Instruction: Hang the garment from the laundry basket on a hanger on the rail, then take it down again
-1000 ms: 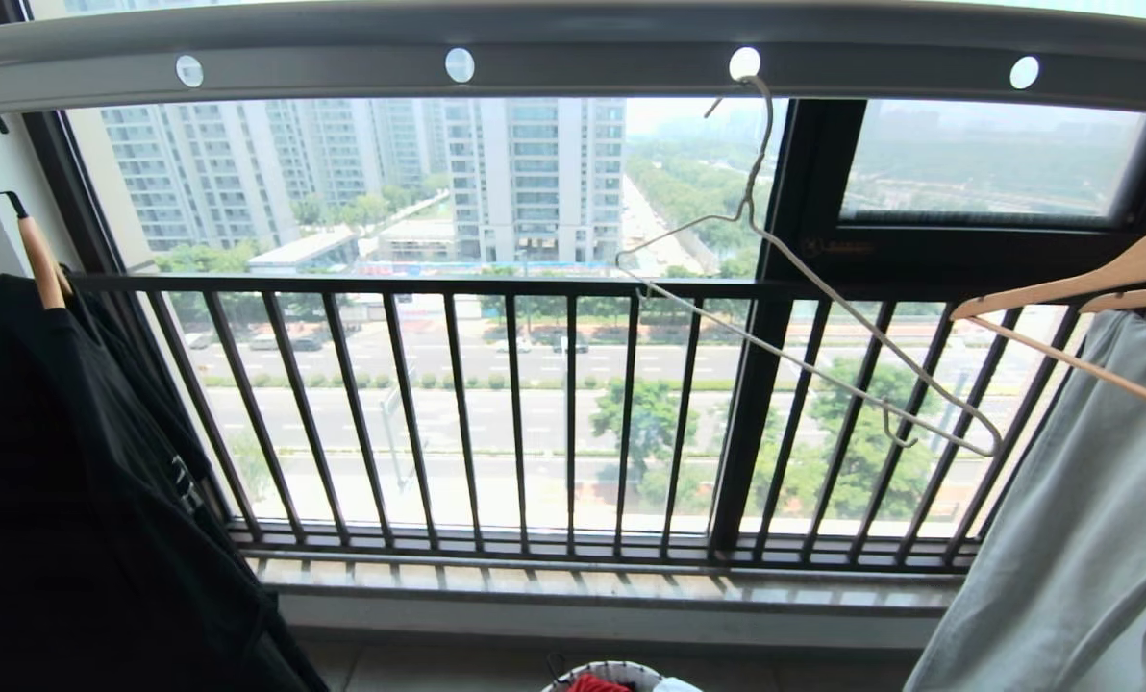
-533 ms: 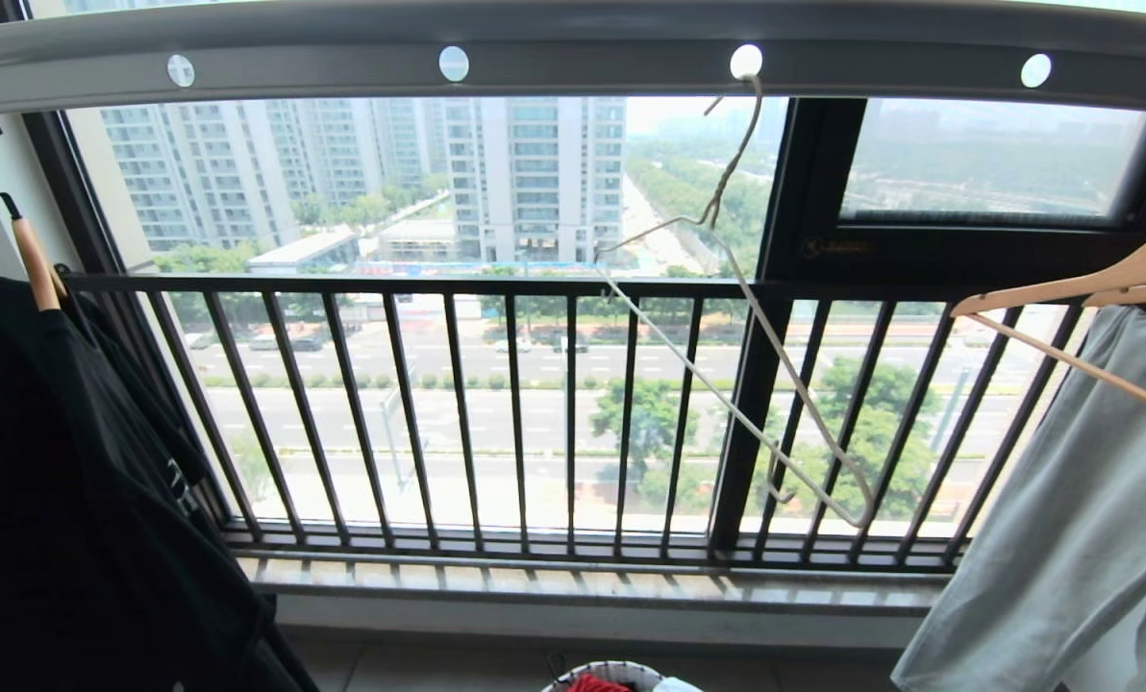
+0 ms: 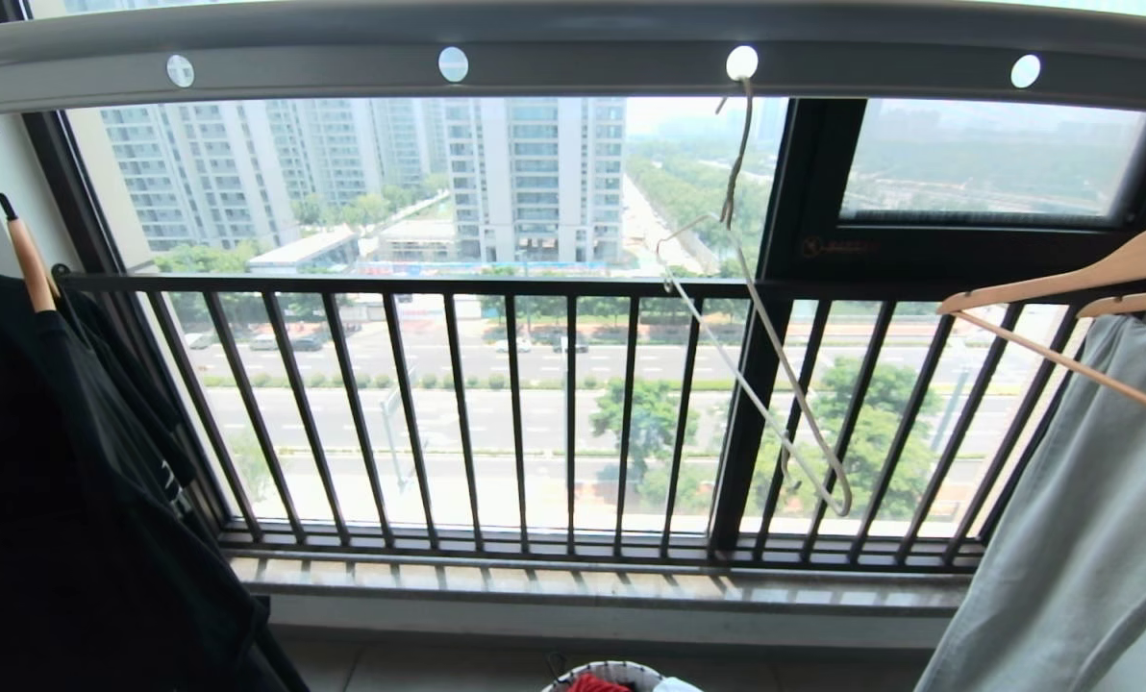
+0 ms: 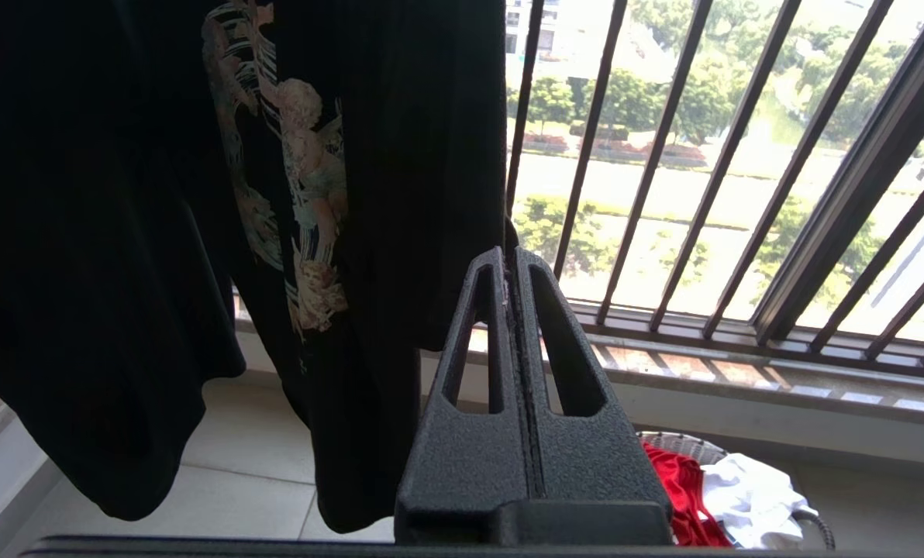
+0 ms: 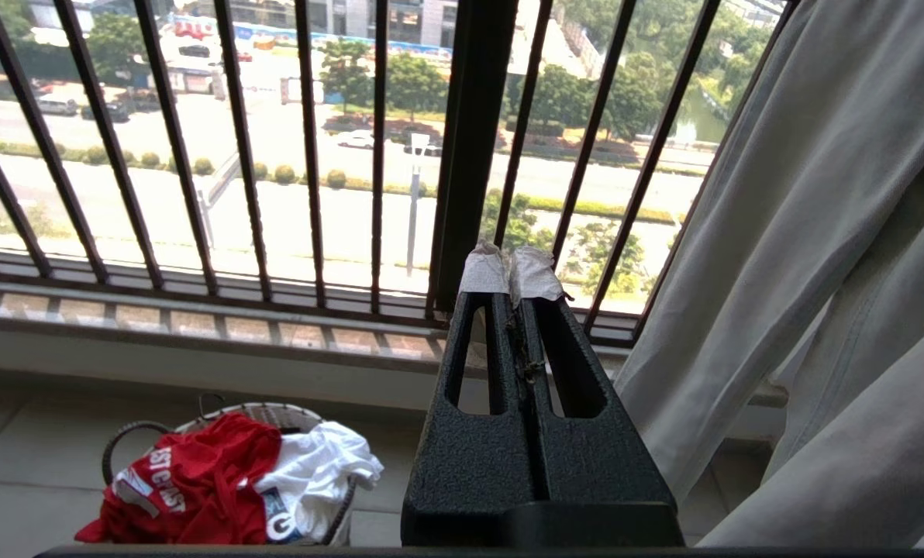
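Observation:
The red garment [image 5: 191, 480] lies bunched in the laundry basket [image 5: 129, 435] on the floor by the window; its red top edge [image 3: 597, 684] also peeks in at the bottom of the head view. The cream wire hanger [image 3: 765, 327] dangles empty from a hole in the grey rail [image 3: 573, 53], turned partly edge-on. My left gripper [image 4: 511, 260] is shut and empty, close to the black hanging shirt [image 4: 198, 194]. My right gripper [image 5: 515, 263], its tips wrapped in white tape, is shut and empty beside the pale grey garment [image 5: 818, 271]. Neither arm shows in the head view.
A black railing of vertical bars [image 3: 573, 413] fronts the window. A black shirt on a wooden hanger [image 3: 30, 264] hangs at the left, a pale grey garment [image 3: 1083, 538] under wooden hangers [image 3: 1092, 284] at the right. A white cloth [image 5: 315, 473] shares the basket.
The wire hanger has swung and twisted on the rail, from a broad slanted triangle to a narrower one. The grey garment on the right has swayed slightly.

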Motion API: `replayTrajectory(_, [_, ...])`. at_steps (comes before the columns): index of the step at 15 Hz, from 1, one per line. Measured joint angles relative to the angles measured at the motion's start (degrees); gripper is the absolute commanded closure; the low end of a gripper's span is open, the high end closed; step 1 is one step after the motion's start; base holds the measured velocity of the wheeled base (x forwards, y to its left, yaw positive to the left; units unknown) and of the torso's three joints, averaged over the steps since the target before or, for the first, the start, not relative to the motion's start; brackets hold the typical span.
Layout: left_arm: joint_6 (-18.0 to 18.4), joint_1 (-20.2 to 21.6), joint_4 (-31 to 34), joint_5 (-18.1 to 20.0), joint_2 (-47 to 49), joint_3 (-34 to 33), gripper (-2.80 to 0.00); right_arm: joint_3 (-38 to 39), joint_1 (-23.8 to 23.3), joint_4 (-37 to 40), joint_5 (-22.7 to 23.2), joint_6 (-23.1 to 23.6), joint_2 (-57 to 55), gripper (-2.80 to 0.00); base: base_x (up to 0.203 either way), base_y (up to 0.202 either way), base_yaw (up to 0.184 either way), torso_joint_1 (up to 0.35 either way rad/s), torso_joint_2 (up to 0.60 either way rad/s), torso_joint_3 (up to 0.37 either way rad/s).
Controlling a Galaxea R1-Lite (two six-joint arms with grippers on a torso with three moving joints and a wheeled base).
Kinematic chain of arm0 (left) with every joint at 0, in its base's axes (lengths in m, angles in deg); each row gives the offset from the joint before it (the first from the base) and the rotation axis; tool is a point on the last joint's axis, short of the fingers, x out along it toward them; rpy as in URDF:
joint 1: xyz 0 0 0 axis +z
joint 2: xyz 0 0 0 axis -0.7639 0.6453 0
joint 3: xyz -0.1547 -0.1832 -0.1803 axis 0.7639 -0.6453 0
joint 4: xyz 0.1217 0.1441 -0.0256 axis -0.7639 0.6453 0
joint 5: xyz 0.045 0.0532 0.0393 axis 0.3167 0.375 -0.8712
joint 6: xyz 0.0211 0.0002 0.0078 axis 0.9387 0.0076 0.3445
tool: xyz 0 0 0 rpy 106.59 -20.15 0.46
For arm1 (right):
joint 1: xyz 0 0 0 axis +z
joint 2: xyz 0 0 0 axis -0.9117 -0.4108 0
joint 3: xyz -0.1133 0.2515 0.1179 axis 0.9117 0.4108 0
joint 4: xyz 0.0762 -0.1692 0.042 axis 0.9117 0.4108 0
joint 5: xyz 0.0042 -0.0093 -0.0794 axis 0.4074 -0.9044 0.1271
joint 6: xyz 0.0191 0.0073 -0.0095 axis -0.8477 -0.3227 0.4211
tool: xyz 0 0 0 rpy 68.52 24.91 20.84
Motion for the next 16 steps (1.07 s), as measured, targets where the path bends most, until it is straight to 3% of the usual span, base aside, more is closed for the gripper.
replayTrajectory(2, [0.0, 0.0, 0.0, 0.0, 0.0, 0.0, 0.0, 4.0, 0.0, -6.1, 2.9, 0.4, 0.4, 0.0, 0.0, 0.0, 0.0, 0.0, 0.0, 0.0])
replayTrajectory(16, [0.0, 0.0, 0.0, 0.0, 0.0, 0.0, 0.0, 5.6, 0.0, -5.0, 3.0, -1.1, 0.6, 0.0, 0.0, 0.0, 0.0, 0.0, 0.0, 0.0])
